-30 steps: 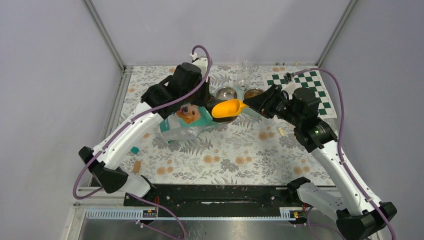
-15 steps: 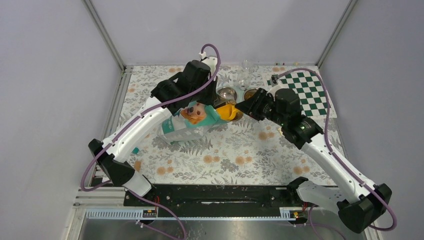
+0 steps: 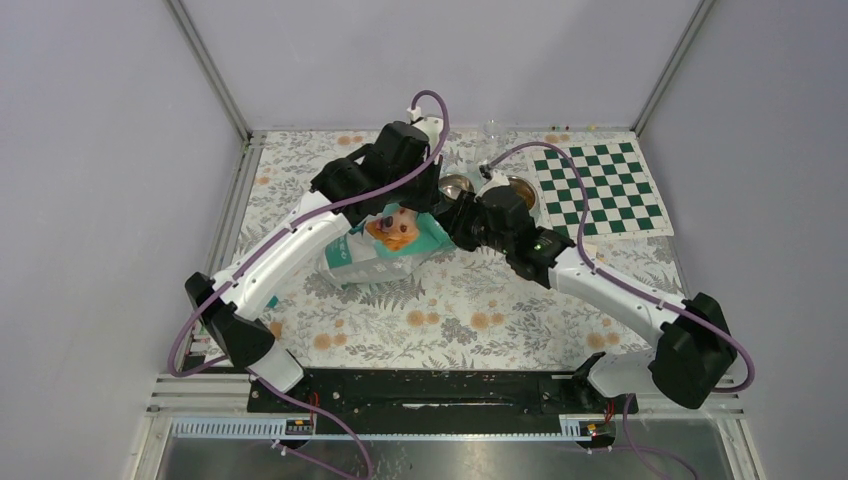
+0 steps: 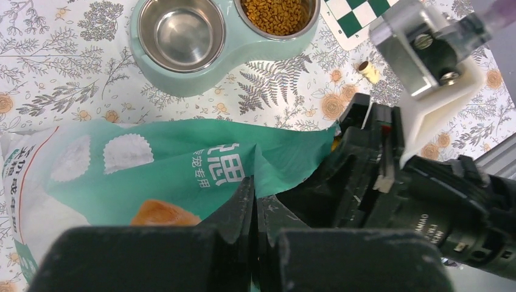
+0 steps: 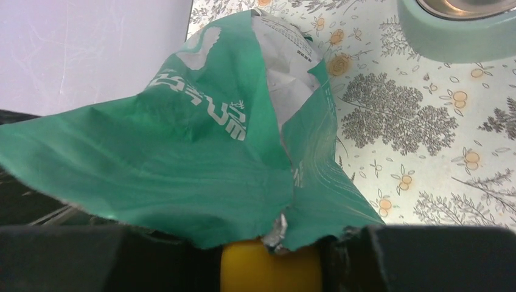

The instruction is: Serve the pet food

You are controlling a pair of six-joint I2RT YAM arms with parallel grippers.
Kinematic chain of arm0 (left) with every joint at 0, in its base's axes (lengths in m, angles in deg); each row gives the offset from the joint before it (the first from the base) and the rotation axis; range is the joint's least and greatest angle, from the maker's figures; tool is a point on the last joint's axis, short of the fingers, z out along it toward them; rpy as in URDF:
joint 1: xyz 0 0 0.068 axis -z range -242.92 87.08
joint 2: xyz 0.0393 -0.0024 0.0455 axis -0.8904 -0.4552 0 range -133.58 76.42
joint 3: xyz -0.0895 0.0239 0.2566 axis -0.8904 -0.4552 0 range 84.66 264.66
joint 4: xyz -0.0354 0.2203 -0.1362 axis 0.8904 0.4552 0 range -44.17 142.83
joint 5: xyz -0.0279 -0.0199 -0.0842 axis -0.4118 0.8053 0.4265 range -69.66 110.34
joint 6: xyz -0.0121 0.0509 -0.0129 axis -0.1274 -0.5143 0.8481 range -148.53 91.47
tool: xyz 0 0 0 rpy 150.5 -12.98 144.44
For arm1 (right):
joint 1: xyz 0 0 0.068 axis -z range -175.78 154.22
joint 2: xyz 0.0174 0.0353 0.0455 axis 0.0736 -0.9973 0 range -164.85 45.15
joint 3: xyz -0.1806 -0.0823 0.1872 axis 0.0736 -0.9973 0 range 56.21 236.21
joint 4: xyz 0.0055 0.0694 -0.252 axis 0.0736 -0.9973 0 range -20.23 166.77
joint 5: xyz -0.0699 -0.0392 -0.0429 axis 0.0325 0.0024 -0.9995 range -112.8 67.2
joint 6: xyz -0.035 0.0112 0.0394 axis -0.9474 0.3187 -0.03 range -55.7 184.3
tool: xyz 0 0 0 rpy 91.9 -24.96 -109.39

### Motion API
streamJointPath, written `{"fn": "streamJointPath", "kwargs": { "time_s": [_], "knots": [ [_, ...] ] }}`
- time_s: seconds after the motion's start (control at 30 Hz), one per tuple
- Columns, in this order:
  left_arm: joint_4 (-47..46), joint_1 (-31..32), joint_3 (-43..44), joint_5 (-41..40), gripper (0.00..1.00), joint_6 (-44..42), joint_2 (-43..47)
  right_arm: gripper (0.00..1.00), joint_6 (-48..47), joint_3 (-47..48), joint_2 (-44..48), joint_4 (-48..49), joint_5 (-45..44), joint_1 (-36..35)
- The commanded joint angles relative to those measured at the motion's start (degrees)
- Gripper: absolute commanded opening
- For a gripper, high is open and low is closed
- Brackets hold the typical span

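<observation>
The teal bag (image 3: 375, 250) lies on the table, its mouth raised toward the bowls. My left gripper (image 4: 256, 201) is shut on the bag's top edge (image 4: 182, 164) and holds the mouth up. My right gripper (image 5: 271, 267) is shut on the yellow-orange scoop (image 5: 269, 271), whose front end is inside the bag mouth and hidden; only its handle shows. Brown kibble (image 4: 278, 13) fills the right cup of the mint double bowl (image 4: 182, 85); the left cup is bare steel. Kibble inside the bag is hidden.
A green-and-white checkered mat (image 3: 595, 190) lies at the back right. A clear bottle (image 3: 492, 135) stands behind the bowls. A small tan piece (image 4: 367, 70) lies beside the mat. A small teal block (image 3: 270, 300) and a tan block (image 3: 273, 333) lie at the front left.
My right arm has swung left, carrying the scoop from beside the bowls into the bag mouth. My left gripper has shifted slightly right, still holding the bag's edge.
</observation>
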Motion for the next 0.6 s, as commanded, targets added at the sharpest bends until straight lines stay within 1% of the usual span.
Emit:
{"fn": "streamJointPath", "kwargs": {
  "time_s": [0.0,0.2,0.37,0.57],
  "knots": [
    [-7.10,0.56,4.64,3.08,0.00,1.32,1.03,0.00,0.89,-1.25,-4.61,8.89,-2.09,-1.07],
    [-6.72,0.58,4.73,4.71,0.00,0.86,1.36,0.00,1.21,0.80,-11.14,10.04,7.32,-1.10],
    [-6.82,0.57,4.83,4.48,0.00,0.46,1.80,0.00,5.76,-0.67,-14.33,17.97,17.18,-1.01],
    [-7.10,0.58,5.74,3.68,0.00,-0.46,1.81,0.00,13.55,-1.41,-15.66,28.24,23.31,-0.83]
  ]
}}
